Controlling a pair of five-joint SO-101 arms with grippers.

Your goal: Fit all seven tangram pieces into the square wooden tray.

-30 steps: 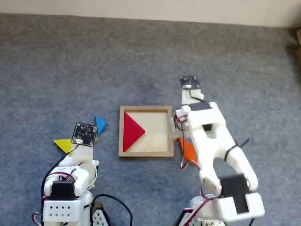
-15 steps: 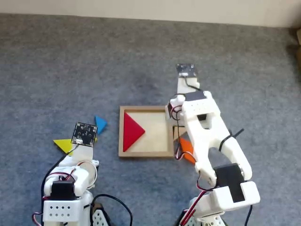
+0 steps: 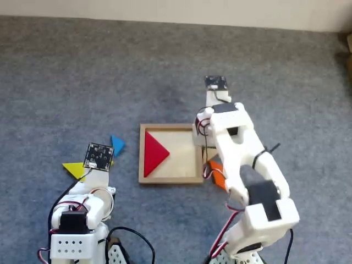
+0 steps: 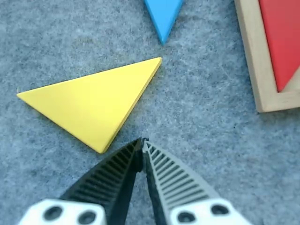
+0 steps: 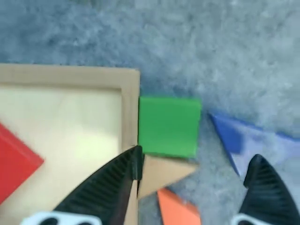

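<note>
The square wooden tray (image 3: 170,178) lies mid-table with a red triangle (image 3: 154,153) in its left half. In the right wrist view my right gripper (image 5: 197,165) hangs open just outside the tray's right wall (image 5: 130,101). One finger (image 5: 126,169) is at the wall, over a tan triangle (image 5: 164,171). The green square (image 5: 169,125), a blue piece (image 5: 243,136) and an orange piece (image 5: 178,211) lie around it. My left gripper (image 4: 142,141) is shut and empty, its tips just short of the yellow triangle (image 4: 93,103). A blue triangle (image 4: 163,14) lies beyond.
Grey carpet covers the table. The right arm (image 3: 242,159) stretches over the pieces beside the tray, hiding most of them from above; the orange piece (image 3: 218,174) pokes out. The yellow triangle (image 3: 74,169) and blue triangle (image 3: 117,144) lie left of the tray.
The right arm has swung left and farther back, its gripper still open just outside the tray's right edge. The left arm and the pieces have not moved.
</note>
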